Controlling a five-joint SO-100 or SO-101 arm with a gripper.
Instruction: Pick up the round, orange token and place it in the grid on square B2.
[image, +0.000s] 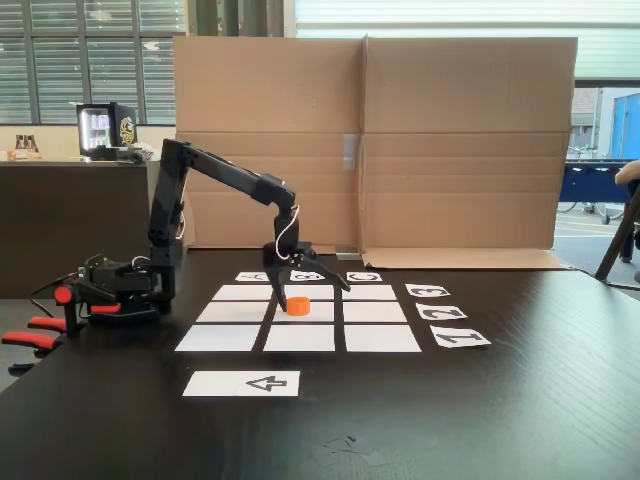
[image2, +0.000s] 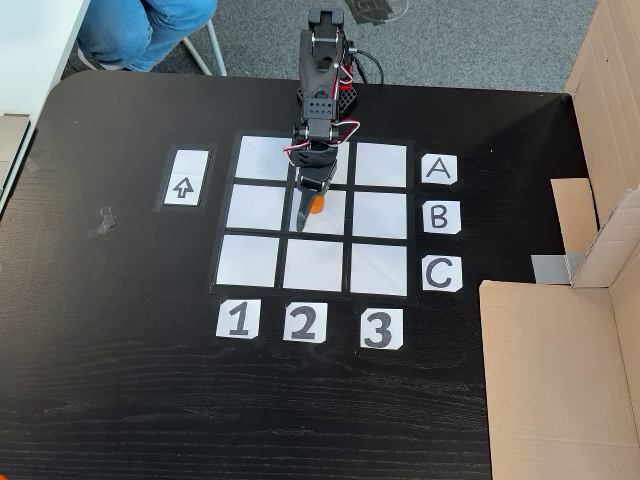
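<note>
Tool (image: 287, 296): lowered to the grid, fingers spread apart and pointing down, gripping nothing; in a fixed view from above (image2: 306, 212) it sits over the centre cell.
Token (image: 298, 305): orange cylinder standing on the paper just at the tool's tip, between its fingers in a fixed view from the side; in a fixed view from above (image2: 316, 205) a sliver of orange shows at the tool's right edge. Whether a finger touches it cannot be told.
Square B2 (image2: 327, 222): directly under the tool, carrying the token.
Grid (image2: 250, 258): white cells spread around the tool on every side.
Label cards: A (image2: 438, 169), B and C to the tool's right seen from above; 1, 2 (image2: 303, 323), 3 below it.
Arrow strip (image2: 187, 177): to the tool's left from above, outside the grid.
Tabletop (image2: 120, 370): dark, bears everything.
Cardboard screen (image: 400, 130): upright behind the tool in the side view.
</note>
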